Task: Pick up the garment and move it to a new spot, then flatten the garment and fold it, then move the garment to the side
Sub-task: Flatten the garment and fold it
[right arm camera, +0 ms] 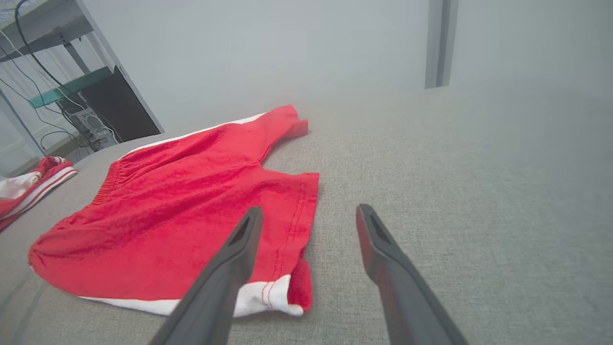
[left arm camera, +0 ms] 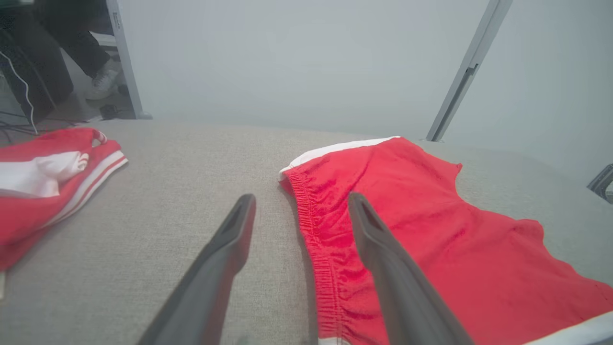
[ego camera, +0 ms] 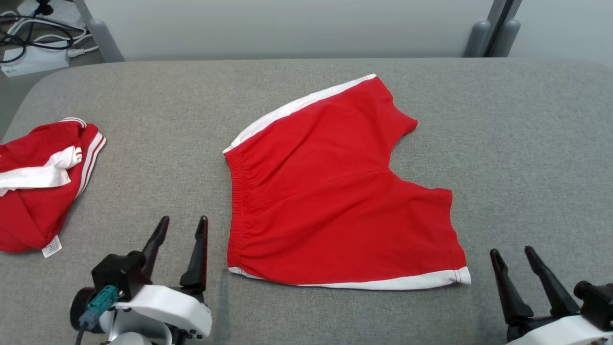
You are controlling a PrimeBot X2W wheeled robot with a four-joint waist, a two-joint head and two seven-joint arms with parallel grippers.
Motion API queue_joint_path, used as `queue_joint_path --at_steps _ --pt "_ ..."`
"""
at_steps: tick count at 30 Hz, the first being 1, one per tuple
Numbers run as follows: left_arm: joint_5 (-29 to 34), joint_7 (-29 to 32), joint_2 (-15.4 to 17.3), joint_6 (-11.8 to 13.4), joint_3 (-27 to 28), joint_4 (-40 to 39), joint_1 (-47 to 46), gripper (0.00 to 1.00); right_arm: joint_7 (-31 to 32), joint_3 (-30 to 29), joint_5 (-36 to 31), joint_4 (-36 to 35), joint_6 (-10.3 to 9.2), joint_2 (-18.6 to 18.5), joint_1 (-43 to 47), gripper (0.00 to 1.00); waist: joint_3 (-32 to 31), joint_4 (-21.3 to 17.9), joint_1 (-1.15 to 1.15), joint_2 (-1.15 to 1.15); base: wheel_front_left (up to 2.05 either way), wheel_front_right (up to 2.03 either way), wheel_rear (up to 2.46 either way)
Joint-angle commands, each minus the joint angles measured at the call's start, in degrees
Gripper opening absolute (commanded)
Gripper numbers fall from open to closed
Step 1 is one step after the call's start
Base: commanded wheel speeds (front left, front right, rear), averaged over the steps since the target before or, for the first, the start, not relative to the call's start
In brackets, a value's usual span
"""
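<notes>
Table (ego camera: 527, 143) first: grey, cloth-covered, running wide beneath and ahead of both pairs of fingers. Then red shorts (ego camera: 335, 191) with white side bands, spread flat on it, lying between the two grippers and reaching on well ahead of their tips. Elastic waistband just beside the left gripper (ego camera: 184, 219), on its inner side and a little ahead; in the left wrist view, one finger of that pair crossing in front of the red cloth, contact impossible to judge. Nearer leg hem with its white band just inward of the right gripper (ego camera: 510, 250); small corner of the hem turned up there in the right wrist view.

Out on the outer side of the left gripper, well apart: second red garment (ego camera: 38, 191), bunched up, white stripes showing.

Left jaws spread wide, gripping nothing. Right jaws spread wide too, nothing held, bare grey cloth between the fingers.

Far beyond the left fingertips, off the table: a person's dark trouser legs (left arm camera: 52, 62) in the left wrist view, tangle of cables (ego camera: 33, 38), one pale shoe (left arm camera: 104, 81). Smallest of all, white label (ego camera: 51, 247) at the near edge of the bunched garment.
</notes>
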Motion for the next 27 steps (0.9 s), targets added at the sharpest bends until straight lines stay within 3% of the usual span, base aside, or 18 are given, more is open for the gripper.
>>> queue_joint_path --at_steps 1,9,17,21,27 --pt "1.04 -0.89 2.32 0.86 3.37 -2.17 -0.25 1.0 -1.38 -0.18 -1.78 -2.66 0.0 -0.99 -0.13 1.0 -1.02 0.16 0.0 0.0 0.0 0.0 0.0" --pt "4.35 -1.56 6.68 2.38 8.1 -4.58 1.94 1.0 -4.37 -3.69 -8.67 -6.02 0.0 -1.86 -1.15 1.0 -4.08 0.34 0.0 0.0 0.0 0.0 0.0" --pt "3.71 -1.7 9.25 -2.01 10.6 -2.41 6.75 1.0 -5.9 -6.41 -12.12 -4.77 0.0 0.35 4.18 1.0 -7.56 0.95 0.0 0.0 0.0 0.0 0.0" --pt "4.31 -1.73 8.69 -3.85 13.6 -2.25 9.41 1.0 -6.31 -7.28 -13.4 -4.39 0.0 2.12 7.22 1.0 -8.24 0.98 0.0 0.0 0.0 0.0 0.0" --pt "6.33 -1.73 7.52 -4.13 14.62 -2.9 11.74 1.0 -6.49 -6.51 -13.86 -4.16 0.0 2.64 8.49 1.0 -8.44 0.8 0.0 0.0 0.0 0.0 0.0"
